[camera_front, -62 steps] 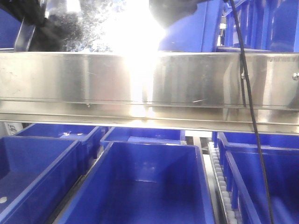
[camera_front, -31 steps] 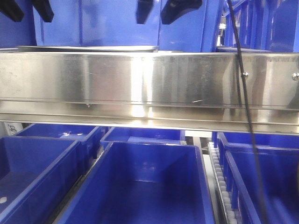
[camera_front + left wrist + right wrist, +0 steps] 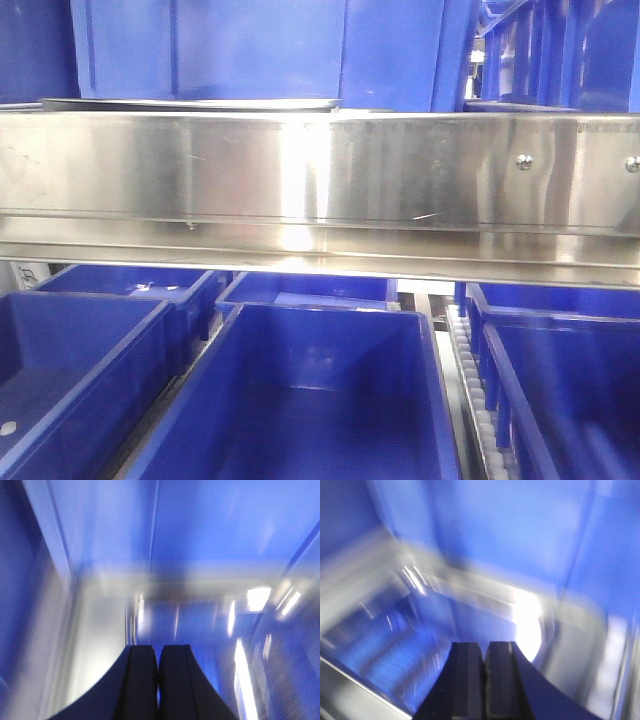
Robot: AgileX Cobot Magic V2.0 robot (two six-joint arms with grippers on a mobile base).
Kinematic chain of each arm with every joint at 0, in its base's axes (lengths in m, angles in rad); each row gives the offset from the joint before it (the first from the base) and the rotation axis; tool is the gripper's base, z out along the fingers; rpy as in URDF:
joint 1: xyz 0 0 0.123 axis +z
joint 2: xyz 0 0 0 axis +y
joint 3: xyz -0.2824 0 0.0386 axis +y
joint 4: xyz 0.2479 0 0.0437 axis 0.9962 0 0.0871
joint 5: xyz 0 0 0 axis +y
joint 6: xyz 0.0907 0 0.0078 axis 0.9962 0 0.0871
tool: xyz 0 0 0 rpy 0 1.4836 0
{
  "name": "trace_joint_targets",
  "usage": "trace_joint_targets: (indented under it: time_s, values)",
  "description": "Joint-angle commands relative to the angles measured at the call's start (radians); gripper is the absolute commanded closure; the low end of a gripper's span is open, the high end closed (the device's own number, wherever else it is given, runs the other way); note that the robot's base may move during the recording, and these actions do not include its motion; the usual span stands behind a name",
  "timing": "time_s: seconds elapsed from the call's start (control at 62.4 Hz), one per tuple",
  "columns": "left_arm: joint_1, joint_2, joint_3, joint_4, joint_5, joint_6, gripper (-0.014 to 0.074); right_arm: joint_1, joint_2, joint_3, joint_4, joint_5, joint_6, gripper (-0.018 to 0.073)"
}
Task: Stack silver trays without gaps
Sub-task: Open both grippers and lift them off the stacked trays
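Note:
In the front view only the thin flat rim of the silver trays (image 3: 190,102) shows, lying just above the steel shelf rail (image 3: 320,180); neither gripper appears there. The left wrist view is blurred by motion: my left gripper (image 3: 159,648) is shut with nothing between its fingers, above a shiny tray (image 3: 100,630) that mirrors blue. The right wrist view is blurred too: my right gripper (image 3: 485,645) is shut and empty over a shiny tray (image 3: 555,630) with bright glare. Both grippers hang apart from the metal.
Upright blue bins (image 3: 260,50) stand behind the trays on the shelf. Below the rail, open blue bins (image 3: 310,400) sit side by side, with a roller track (image 3: 470,400) between the middle and right ones.
Both grippers, whose fingertips hung at the top of the front view half a second ago, have left it. The black cable at the right and the earlier bright glare are gone too.

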Motion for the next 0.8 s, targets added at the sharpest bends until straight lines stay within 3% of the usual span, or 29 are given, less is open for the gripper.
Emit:
trace_joint_targets:
  time_s: [0.0,0.128,0.256,0.513,0.785]
  values:
    - [-0.005,-0.085,-0.001,-0.011,-0.070,0.008,0.0592,0.001,-0.038,-0.010,-0.051,-0.033,-0.011,0.0637]
    - [-0.005,-0.228,0.081,-0.016,-0.172,0.061,0.0592,0.001,-0.045,-0.010,-0.053,-0.048,-0.011,0.0637]
    - [-0.005,-0.390,0.260,-0.018,-0.318,0.079,0.0592,0.001,-0.045,-0.010,-0.053,-0.053,-0.011,0.0637]
    - [-0.005,-0.719,0.754,0.011,-0.781,0.080,0.0592,0.001,-0.045,-0.010,-0.053,-0.124,-0.011,0.0637]
    - [-0.001,-0.960,1.007,0.013,-0.793,0.080,0.0592,0.001,-0.045,-0.010,-0.053,-0.232,-0.011,0.0637]
